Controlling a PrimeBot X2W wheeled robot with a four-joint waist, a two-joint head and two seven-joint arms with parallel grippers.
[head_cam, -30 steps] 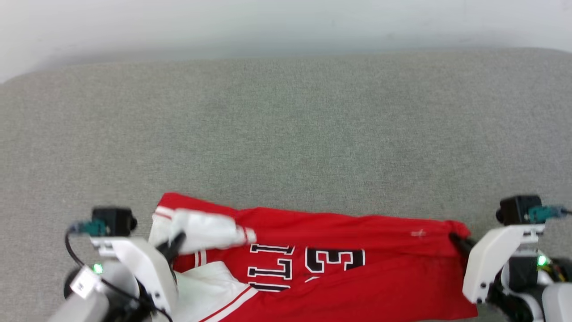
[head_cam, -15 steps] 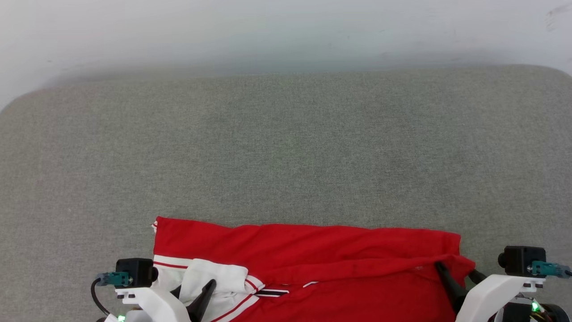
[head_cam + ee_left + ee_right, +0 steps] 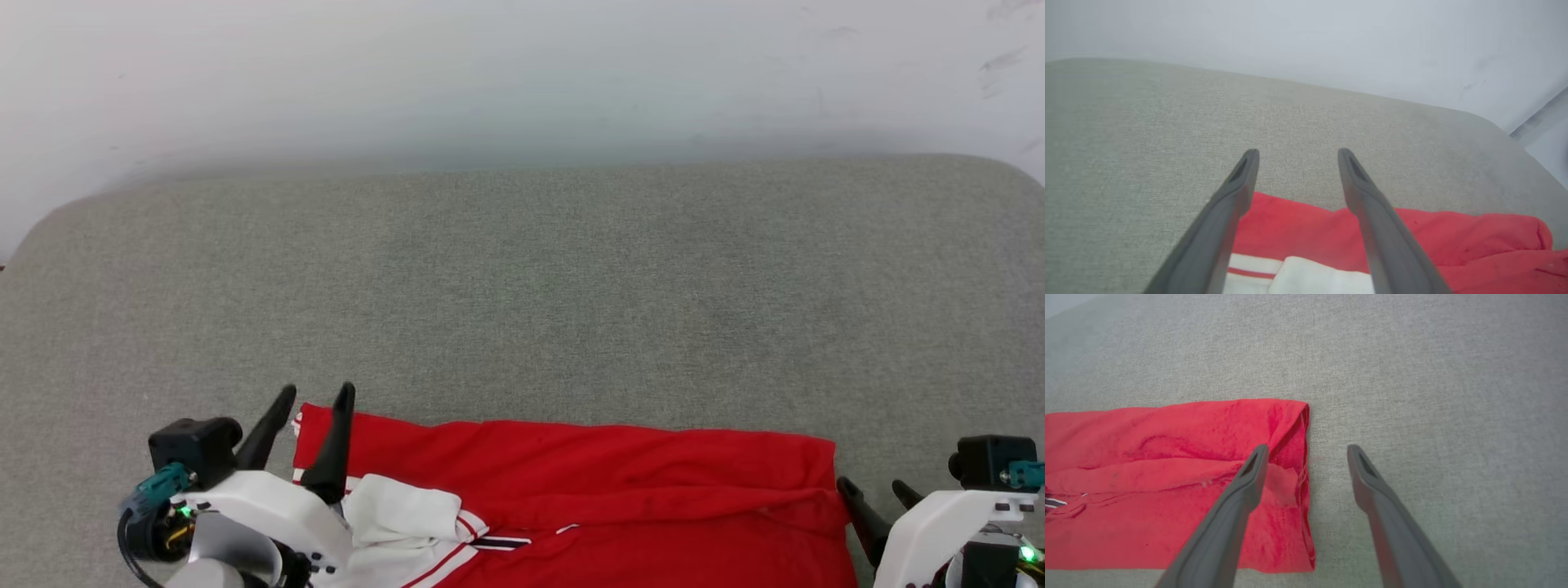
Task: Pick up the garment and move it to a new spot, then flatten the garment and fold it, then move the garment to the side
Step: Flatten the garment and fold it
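The garment (image 3: 588,465) is seen lying doubled over in a long red band along the lower middle of the head view, on a grey cloth-covered worktop (image 3: 522,286). A white sleeve (image 3: 404,514) is laid over its lower-left part. The left gripper (image 3: 317,390) is held open at the garment's upper-left corner, one finger set over the red cloth and the other over bare worktop; nothing is gripped between them. The right gripper (image 3: 870,485) is likewise spread open and empty at the garment's right edge, in the lower right of the frame.
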